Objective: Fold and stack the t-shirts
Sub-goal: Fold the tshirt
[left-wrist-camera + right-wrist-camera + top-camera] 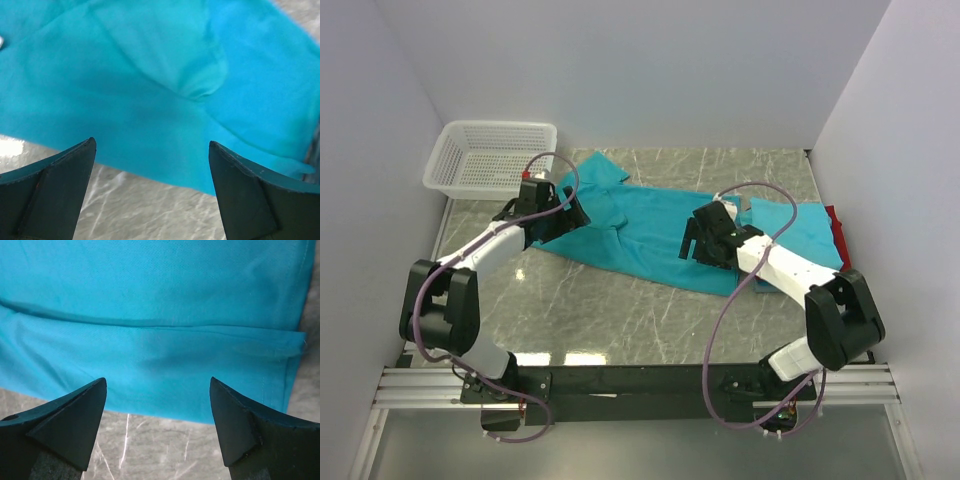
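A teal t-shirt (pixel 640 225) lies spread across the marble table, partly unfolded. My left gripper (pixel 552 222) hovers over its left part, jaws wide open and empty; the left wrist view shows the teal cloth (pixel 165 80) and its near edge between the fingers. My right gripper (pixel 705 240) is over the shirt's right part, jaws wide open and empty; the right wrist view shows a folded hem of the shirt (pixel 160 340) above the bare table. A stack of folded shirts (pixel 815 230), light blue on top with red (pixel 838 232) showing beneath, sits at the right.
A white plastic mesh basket (pixel 490 155) stands at the back left corner. White walls close in the table on the left, back and right. The marble tabletop (pixel 620 310) shows in front of the shirt.
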`<state>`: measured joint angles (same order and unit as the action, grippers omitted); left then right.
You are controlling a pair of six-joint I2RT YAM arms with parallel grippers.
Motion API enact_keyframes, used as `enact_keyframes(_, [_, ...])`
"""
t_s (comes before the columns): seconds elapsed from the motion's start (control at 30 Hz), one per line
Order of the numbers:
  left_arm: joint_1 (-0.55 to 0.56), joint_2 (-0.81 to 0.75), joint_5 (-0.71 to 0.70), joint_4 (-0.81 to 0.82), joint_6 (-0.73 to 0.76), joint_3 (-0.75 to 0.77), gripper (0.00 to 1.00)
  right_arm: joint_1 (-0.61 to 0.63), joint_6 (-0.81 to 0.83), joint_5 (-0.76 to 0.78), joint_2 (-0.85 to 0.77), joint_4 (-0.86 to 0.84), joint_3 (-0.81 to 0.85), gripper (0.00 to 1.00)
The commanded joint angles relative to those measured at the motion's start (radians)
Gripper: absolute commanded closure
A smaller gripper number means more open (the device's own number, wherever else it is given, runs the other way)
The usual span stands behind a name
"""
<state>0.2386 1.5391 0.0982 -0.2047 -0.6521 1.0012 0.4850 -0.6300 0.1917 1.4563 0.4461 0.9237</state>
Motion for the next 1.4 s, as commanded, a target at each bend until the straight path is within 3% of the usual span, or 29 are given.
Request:
enact_keyframes(0.0, [-0.001,-0.005,-0.028,0.068,-0.014,-0.013,0.01,0.004,0.004,-0.009,0.025,-0.072,-0.008,0.10])
enact_keyframes(0.3, [-0.004,0.125,-0.052,0.136,-0.003,0.000,0.00,0.003,0.001,0.002,0.070,-0.101,-0.052,0.08])
enact_keyframes(0.6, [-0.010,0.205,-0.018,0.059,-0.029,0.024,0.00,0.003,-0.013,0.014,0.118,-0.109,-0.071,0.06])
enact_keyframes(0.9, [-0.010,0.122,-0.058,-0.013,-0.084,-0.122,0.01,0.003,-0.025,-0.021,0.084,-0.127,-0.152,0.05])
enact_keyframes(1.37, [0.036,-0.264,-0.063,-0.245,-0.346,-0.453,0.00,0.038,-0.077,-0.092,-0.138,-0.101,-0.339,0.05])
